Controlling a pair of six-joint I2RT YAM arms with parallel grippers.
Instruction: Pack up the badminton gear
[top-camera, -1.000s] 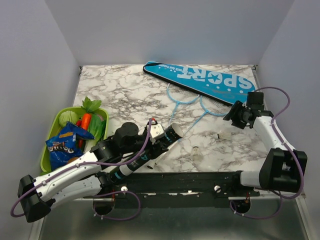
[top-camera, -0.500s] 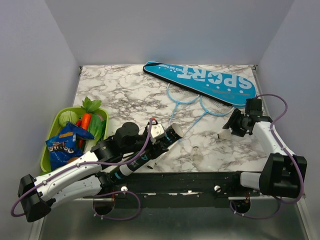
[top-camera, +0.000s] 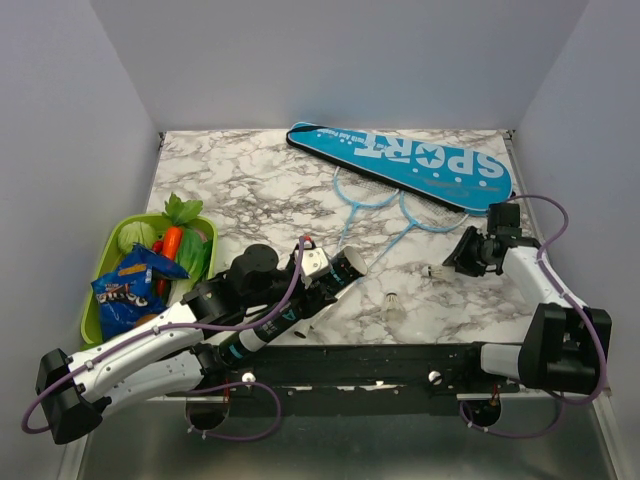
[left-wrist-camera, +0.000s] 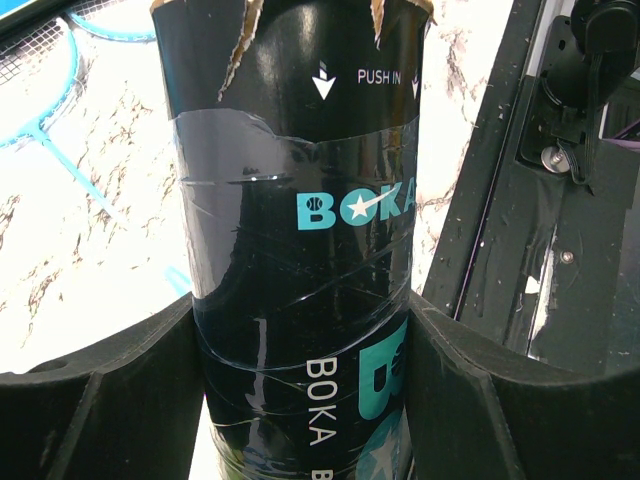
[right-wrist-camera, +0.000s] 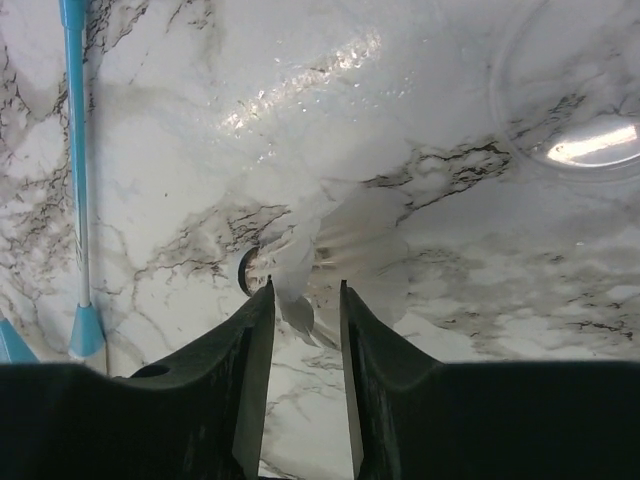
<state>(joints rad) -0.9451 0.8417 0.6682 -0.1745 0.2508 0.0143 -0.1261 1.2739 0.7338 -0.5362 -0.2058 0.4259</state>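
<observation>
Seen from above, the left gripper (top-camera: 318, 285) held the dark BOKA tube (top-camera: 342, 270) slantwise over the near edge of the marble surface (top-camera: 250, 190), with its open mouth tipped up toward the middle. The right gripper (top-camera: 447, 268) was down at the right-hand shuttlecock (top-camera: 430, 272). A second shuttlecock (top-camera: 393, 305) lay loose between the two arms. The two light-blue rackets (top-camera: 365, 190) rested with their heads just beside and partly under the blue SPORT cover (top-camera: 420, 165) at the far side (the green basket (top-camera: 90, 318) of vegetables at the left played no part). In the left wrist view both fingers (left-wrist-camera: 100, 400) were pressed flat against the tube's sides, a wide but firm hold. In the right wrist view the jaws stood narrow, with the edge of the shuttlecock's feather skirt between the fingertips (right-wrist-camera: 250, 330). Whether they had actually pinched it could not be told. The step in hand looked to be picking up this shuttlecock for the tube. The next move would call for a light, sure pinch, then a lift and a carry across to the tube's mouth, lined up cork first.
</observation>
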